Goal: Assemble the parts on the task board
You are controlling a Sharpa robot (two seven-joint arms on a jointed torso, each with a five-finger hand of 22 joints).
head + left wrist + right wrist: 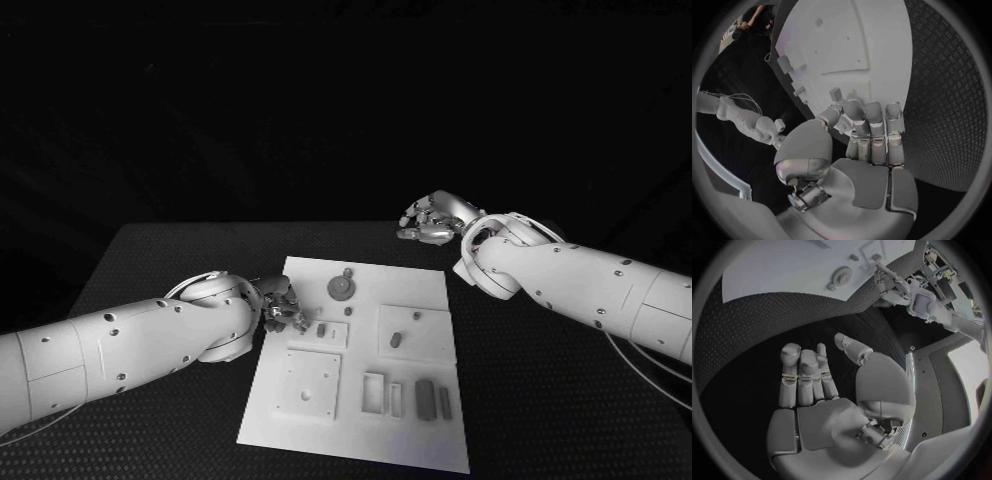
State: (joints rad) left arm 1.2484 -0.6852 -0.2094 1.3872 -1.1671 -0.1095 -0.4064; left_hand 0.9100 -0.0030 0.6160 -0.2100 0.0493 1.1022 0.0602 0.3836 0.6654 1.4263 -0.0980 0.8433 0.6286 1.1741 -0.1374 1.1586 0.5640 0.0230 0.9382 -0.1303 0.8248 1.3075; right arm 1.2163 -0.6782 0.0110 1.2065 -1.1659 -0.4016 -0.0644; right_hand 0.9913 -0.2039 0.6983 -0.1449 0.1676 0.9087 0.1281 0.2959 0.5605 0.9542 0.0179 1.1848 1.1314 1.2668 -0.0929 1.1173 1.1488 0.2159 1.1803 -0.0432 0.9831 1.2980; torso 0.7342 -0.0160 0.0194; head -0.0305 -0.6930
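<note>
Task board (368, 370): white plate laid mid-worktop (173, 250), grey parts (424, 395) lying beside its recesses. Left hand (281, 308): positioned at the board's left edge, fingers curled, small part most likely grasped. Right hand (437, 220): held beyond the far right corner, released, fingers apart.

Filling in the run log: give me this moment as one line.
left hand: at task board left edge, most likely holds small part | right hand: open, over table beyond board | parts: on board

One white task board (433, 290) lies on one black surface (159, 250), carrying about nine small parts (342, 288), between two robot hands (283, 306).
</note>
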